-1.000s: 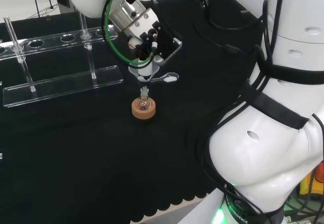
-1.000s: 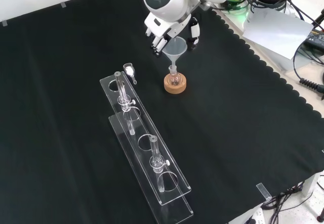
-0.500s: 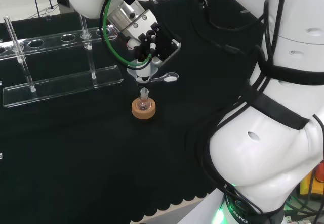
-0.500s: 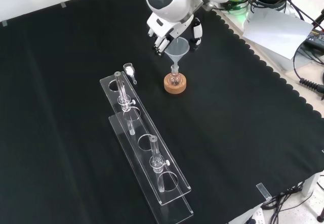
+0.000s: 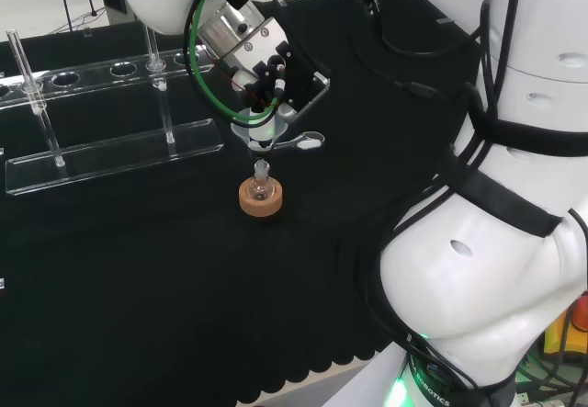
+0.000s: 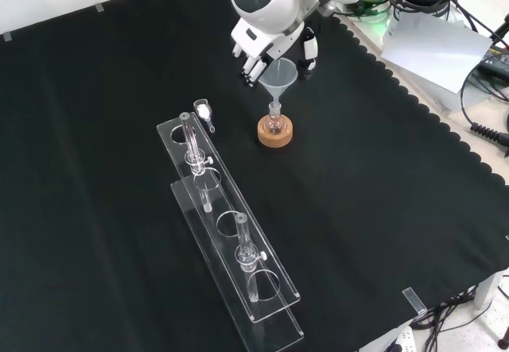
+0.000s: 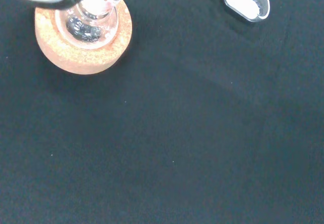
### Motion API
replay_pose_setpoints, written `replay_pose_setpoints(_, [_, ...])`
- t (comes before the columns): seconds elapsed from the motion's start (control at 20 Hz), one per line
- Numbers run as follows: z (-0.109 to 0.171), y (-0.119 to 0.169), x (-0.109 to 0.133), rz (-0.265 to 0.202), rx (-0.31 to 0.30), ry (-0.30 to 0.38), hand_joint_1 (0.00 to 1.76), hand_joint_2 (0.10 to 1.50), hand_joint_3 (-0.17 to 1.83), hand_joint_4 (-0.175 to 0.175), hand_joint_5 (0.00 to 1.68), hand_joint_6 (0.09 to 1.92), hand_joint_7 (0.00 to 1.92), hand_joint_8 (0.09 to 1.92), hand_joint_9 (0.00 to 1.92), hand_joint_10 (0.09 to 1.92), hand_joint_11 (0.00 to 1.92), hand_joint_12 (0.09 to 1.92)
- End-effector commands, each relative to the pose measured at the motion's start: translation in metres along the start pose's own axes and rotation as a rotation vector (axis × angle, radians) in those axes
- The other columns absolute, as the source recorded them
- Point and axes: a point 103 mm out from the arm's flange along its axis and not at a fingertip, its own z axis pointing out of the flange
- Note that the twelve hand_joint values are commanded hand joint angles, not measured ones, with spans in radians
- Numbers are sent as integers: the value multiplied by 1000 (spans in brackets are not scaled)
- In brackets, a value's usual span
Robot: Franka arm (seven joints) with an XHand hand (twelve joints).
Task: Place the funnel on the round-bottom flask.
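You had the hand (image 6: pixel 266 46) near the top centre of the front view, its fingers (image 6: pixel 249 69) curled round the clear funnel (image 6: pixel 277 77) and the thumb on the far side of the rim. The funnel hung upright with its stem pointing down at the neck of the round-bottom flask (image 6: pixel 274 122), which sat in its cork ring (image 6: pixel 275 134) just above the frame's centre. Compared with a second before, you had shifted the funnel a little sideways; over the last half second it barely moved. Whether the stem tip was inside the neck or just above it, I could not tell. A small scoop of white powder (image 6: pixel 203 110) lay to the left, beside the clear rack (image 6: pixel 231 241).
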Motion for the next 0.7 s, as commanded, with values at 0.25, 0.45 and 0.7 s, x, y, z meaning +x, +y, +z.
replay_pose_setpoints(0.25, [-2, 5, 2, 11, 3, -12, 830, 737, 703, -19, 624, 841, 701, 673, 1103, 454, 622, 1248])
replay_pose_setpoints(0.45, [-2, 6, 3, 9, 8, -15, 830, 738, 703, -19, 624, 841, 700, 674, 1103, 455, 622, 1248])
replay_pose_setpoints(0.7, [5, 12, -5, -3, 5, 0, 830, 738, 704, -19, 625, 842, 699, 674, 1103, 456, 624, 1248])
